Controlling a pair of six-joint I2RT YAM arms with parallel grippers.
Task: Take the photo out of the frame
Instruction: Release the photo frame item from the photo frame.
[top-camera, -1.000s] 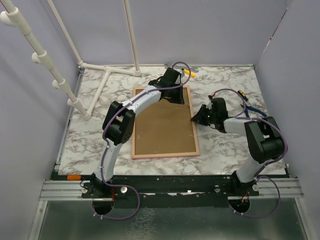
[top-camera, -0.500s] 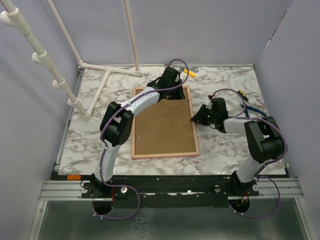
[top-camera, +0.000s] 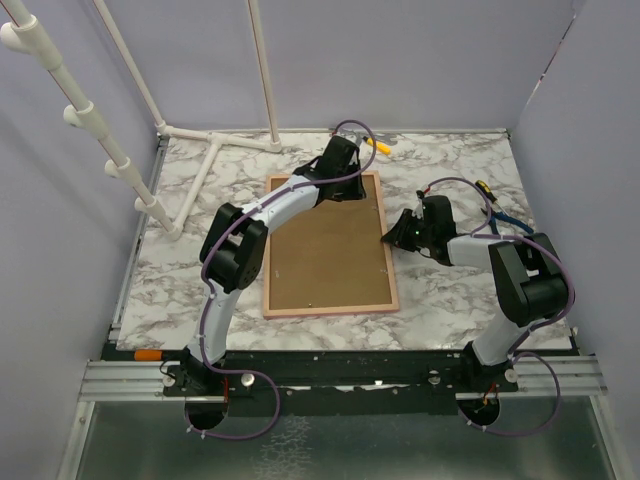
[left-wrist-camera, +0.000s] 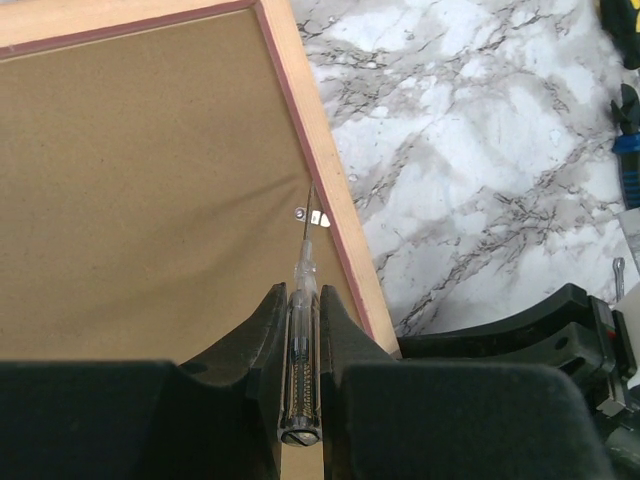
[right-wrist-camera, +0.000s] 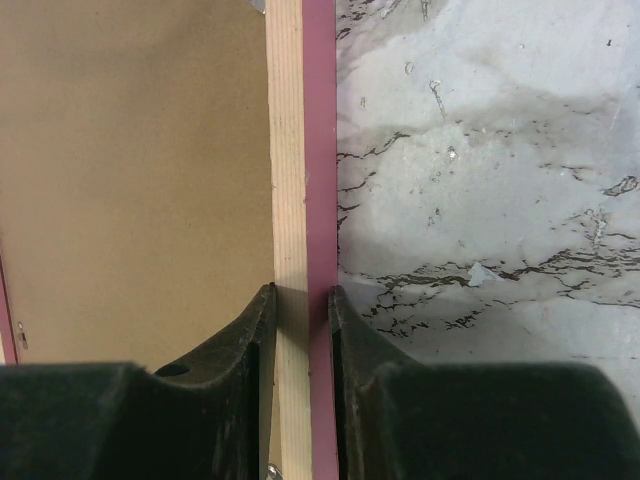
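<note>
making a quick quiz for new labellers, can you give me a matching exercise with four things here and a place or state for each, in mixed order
Things
1. thin clear-handled screwdriver
2. large pink-bordered picture frame with brown fibreboard back
3. small metal tab
4. white plastic pipe stand

Places or states
A. on the fibreboard back, just inside the rail, beside a tool's thin shaft
B. far left of the marble table
C. clamped in the left gripper
D. lying back up, its right rail pinched by the right gripper

Pairs: 1-C, 2-D, 3-A, 4-B

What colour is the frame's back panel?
The frame's back panel is plain brown fibreboard, clearest in the left wrist view.
</note>
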